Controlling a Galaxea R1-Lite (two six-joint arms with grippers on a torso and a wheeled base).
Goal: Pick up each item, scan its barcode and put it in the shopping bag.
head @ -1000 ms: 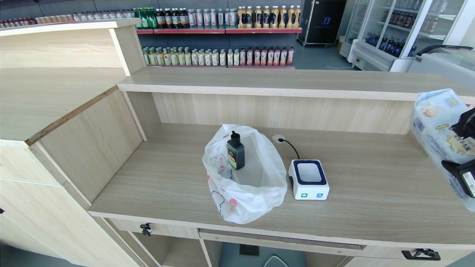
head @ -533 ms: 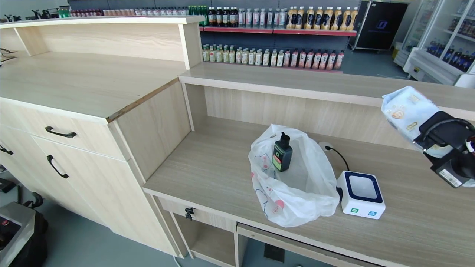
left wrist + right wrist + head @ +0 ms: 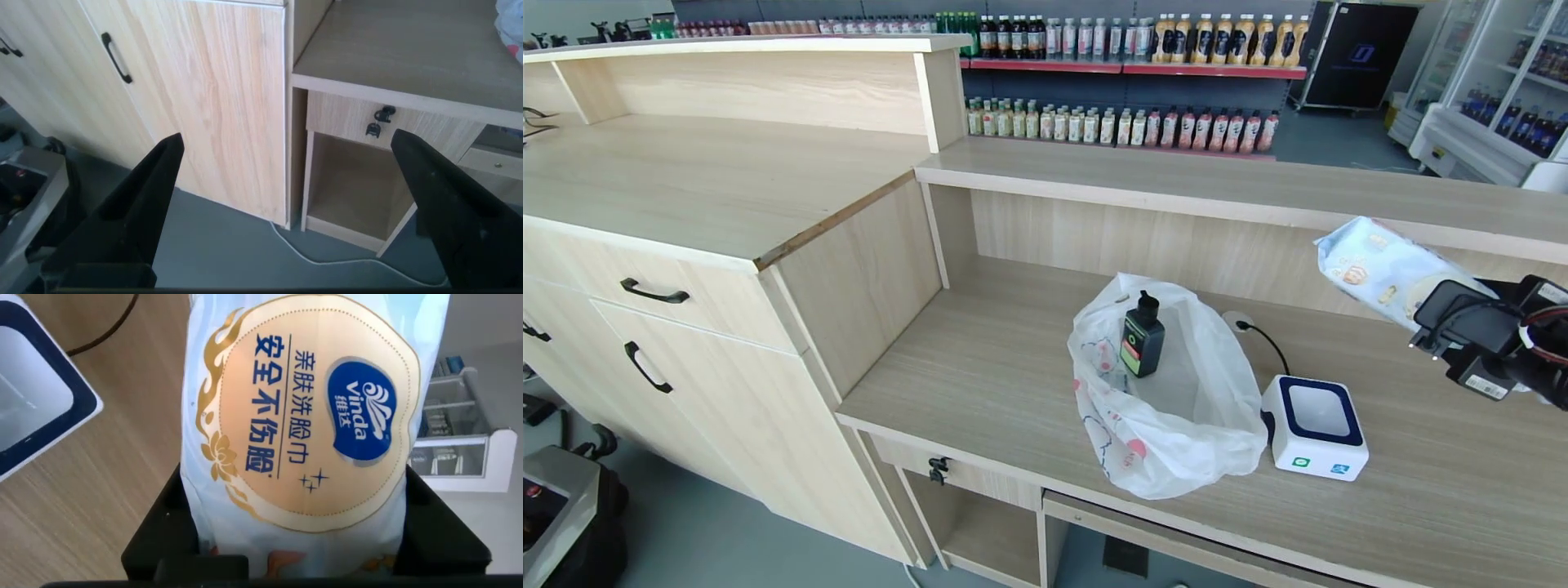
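Observation:
My right gripper [image 3: 1450, 322] is shut on a pale blue and white soft pack of tissues [image 3: 1380, 269], held in the air above the right part of the counter, tilted with its free end pointing up and to the left. From the right wrist the pack [image 3: 306, 425] sits between both fingers [image 3: 159, 531]. The white scanner [image 3: 1313, 425] with a dark blue rim lies on the counter below and left of the pack, also seen as the scanner [image 3: 33, 400]. A white plastic shopping bag [image 3: 1168, 408] lies open beside it, with a dark bottle [image 3: 1142, 336] inside. My left gripper [image 3: 286, 220] is open, held up in front of the counter.
The wooden counter [image 3: 1013, 376] has a raised ledge [image 3: 1176, 180] behind it and a higher side counter [image 3: 686, 180] on the left. A black cable [image 3: 1262, 339] runs from the scanner to a hole. Cabinet doors [image 3: 204, 90] and a drawer lock [image 3: 377, 122] lie near the left gripper.
The head camera swung left early on. Since then my right gripper has lowered and tilted the tissue pack, shifting it left toward the scanner.

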